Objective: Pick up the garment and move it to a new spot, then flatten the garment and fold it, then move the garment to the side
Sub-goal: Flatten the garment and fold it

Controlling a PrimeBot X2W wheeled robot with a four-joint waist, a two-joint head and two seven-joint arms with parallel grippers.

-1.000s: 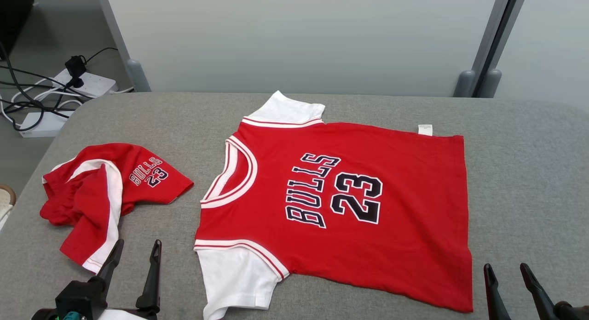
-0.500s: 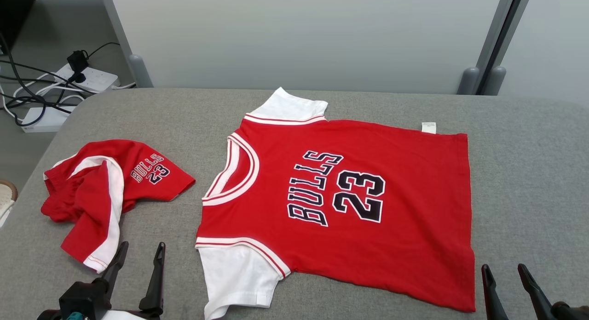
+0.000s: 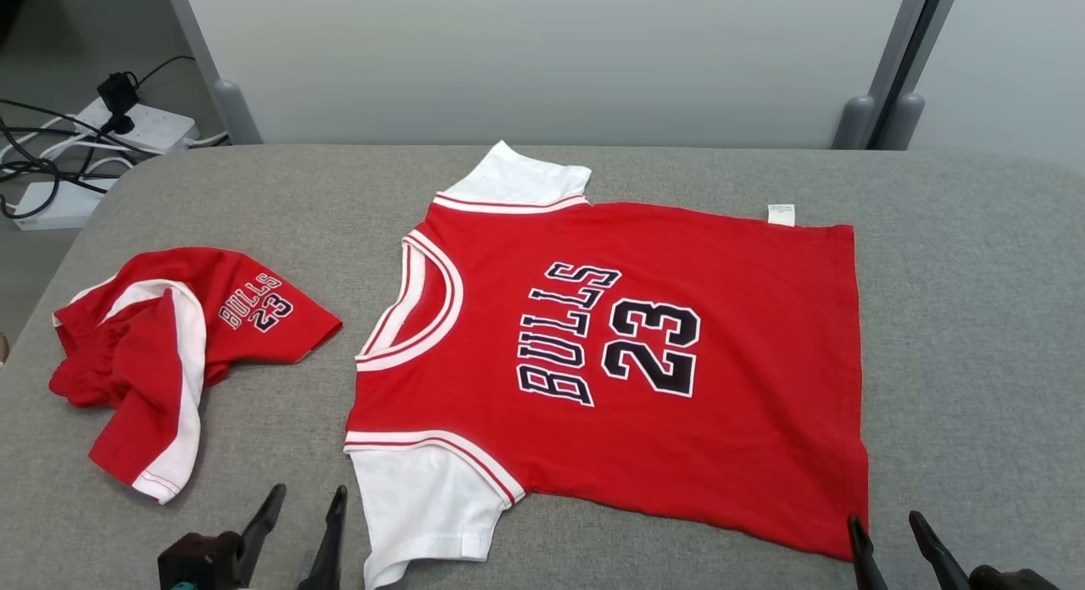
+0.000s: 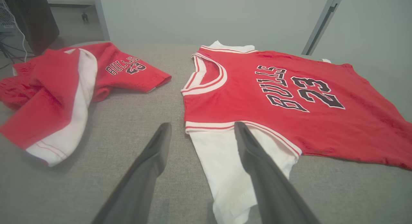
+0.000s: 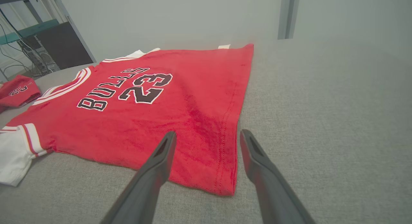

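Just ahead of the left gripper (image 3: 307, 498), wide open, spotted the white sleeve (image 3: 424, 505) of the flat jersey (image 3: 746, 420); ahead of the right gripper (image 3: 886, 524), open too, its hem corner (image 3: 835, 522). Probably lined up for folding.

1. Left tool (image 3: 310, 490): two long, dark fingers (image 4: 145, 172) tapering to narrow tips, on a black block mount (image 3: 199, 558) with a small teal detail (image 3: 176, 585).
2. Right tool (image 3: 884, 518): identical slim, pointed, matte, dark grey fingers.
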